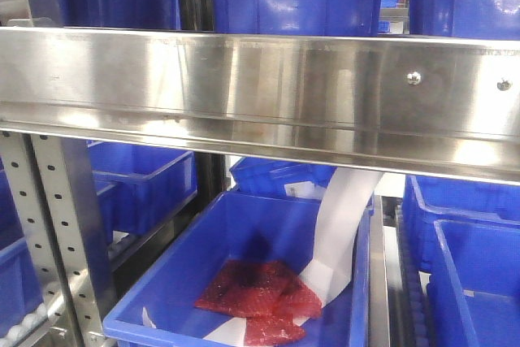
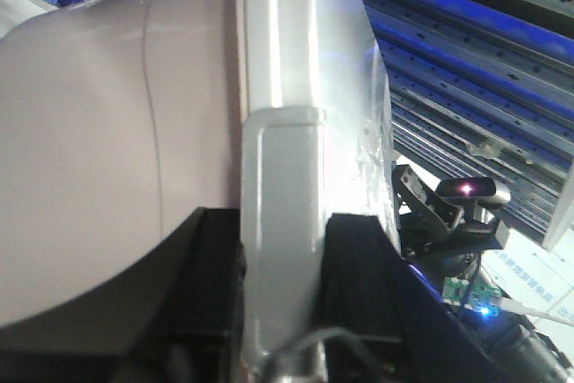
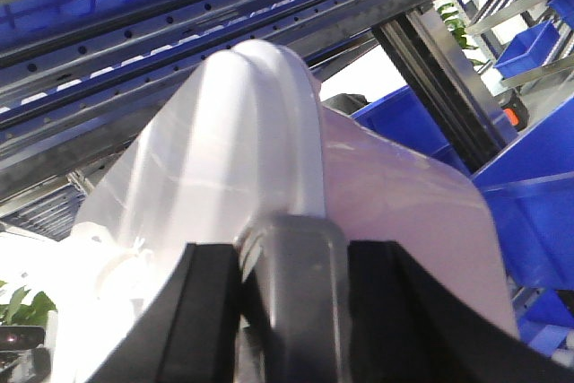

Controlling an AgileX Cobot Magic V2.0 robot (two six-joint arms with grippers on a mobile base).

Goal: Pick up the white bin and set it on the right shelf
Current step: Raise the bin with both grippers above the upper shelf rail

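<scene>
The front view alone is showing the right shelf (image 1: 260,79) over a blue crate (image 1: 183,266) holding red packets (image 1: 256,294). Left wrist: the left end effector (image 2: 282,248) is clamping the white bin (image 2: 108,132) by its rim. Right wrist: the right end effector (image 3: 291,266) is clamping it beneath rack rails (image 3: 134,33).

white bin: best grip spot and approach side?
Grip the white bin by its raised rim lip, one gripper per side, coming in from outside. Its walls are broad, smooth and rounded, too wide for any jaw. The lip is narrow and fits between the fingers, as the left gripper and right gripper show.
</scene>
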